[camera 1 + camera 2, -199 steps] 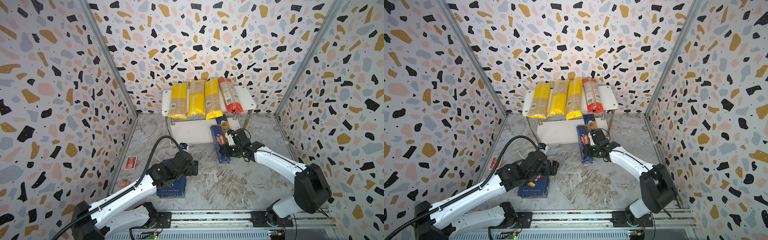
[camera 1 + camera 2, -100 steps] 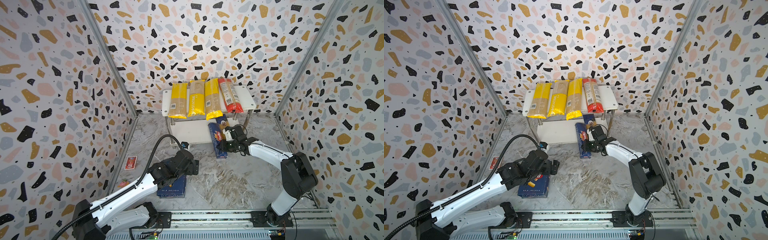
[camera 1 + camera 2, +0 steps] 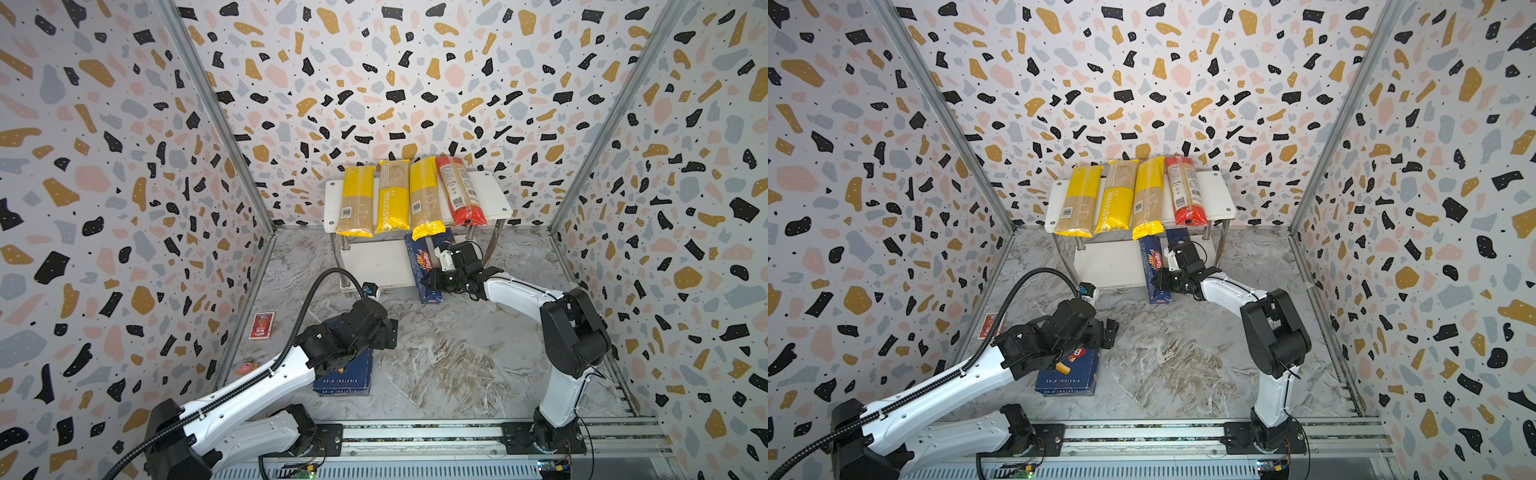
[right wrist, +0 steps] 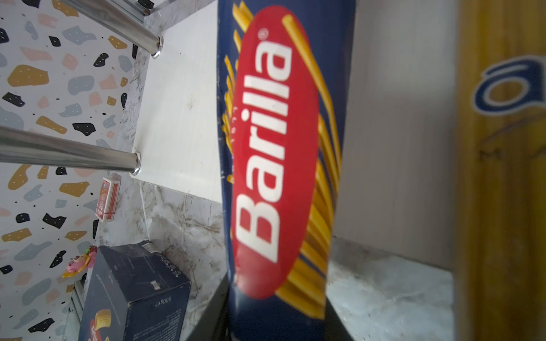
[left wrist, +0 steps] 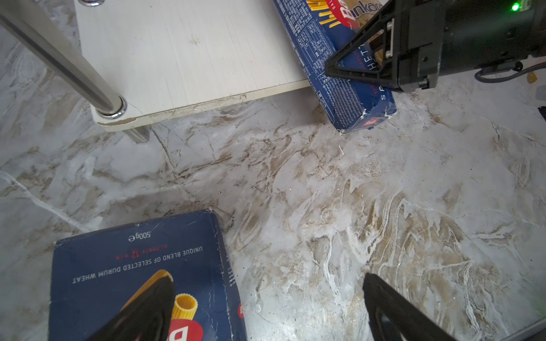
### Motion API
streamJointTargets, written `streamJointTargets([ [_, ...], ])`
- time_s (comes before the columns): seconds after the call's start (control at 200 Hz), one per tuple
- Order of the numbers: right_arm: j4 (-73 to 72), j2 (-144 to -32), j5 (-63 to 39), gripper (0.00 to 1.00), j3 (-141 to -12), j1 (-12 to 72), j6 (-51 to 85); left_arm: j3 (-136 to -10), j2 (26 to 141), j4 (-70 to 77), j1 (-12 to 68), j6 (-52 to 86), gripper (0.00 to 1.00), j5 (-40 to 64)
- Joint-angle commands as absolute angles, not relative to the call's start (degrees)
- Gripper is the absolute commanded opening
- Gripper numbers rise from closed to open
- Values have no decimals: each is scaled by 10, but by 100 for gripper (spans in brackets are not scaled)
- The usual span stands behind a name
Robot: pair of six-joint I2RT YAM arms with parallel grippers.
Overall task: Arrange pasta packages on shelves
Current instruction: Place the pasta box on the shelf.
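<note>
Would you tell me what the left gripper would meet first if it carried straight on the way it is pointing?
The left gripper would most likely meet the marble tabletop, just beyond the wide Barilla box and short of the lower shelf board, though depth is unclear.

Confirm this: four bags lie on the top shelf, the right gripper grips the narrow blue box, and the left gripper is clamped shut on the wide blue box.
One error: the left gripper is wide open above the wide blue box, not clamped on it; the left wrist view shows this. The rest stands.
</note>
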State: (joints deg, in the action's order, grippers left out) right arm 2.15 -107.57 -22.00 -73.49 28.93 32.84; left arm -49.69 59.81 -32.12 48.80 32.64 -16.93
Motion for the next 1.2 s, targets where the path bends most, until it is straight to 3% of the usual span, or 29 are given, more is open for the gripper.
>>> streamJointTargets([
  [0.0,-85,-1068,-256,30,-788,285,331,-516,593,-323,484,315,99,-179],
  [0.365,-91,-1104,-269,34,-828,281,341,-513,596,-323,480,308,99,-180],
  [0.496,-87,-1107,-268,43,-829,280,341,-512,594,-323,479,308,99,-180],
  [0.661,-82,-1102,-269,65,-829,280,340,-506,590,-322,478,310,100,-171],
  [1.196,-68,-1019,-294,70,-743,292,335,-481,555,-373,459,387,100,-252],
])
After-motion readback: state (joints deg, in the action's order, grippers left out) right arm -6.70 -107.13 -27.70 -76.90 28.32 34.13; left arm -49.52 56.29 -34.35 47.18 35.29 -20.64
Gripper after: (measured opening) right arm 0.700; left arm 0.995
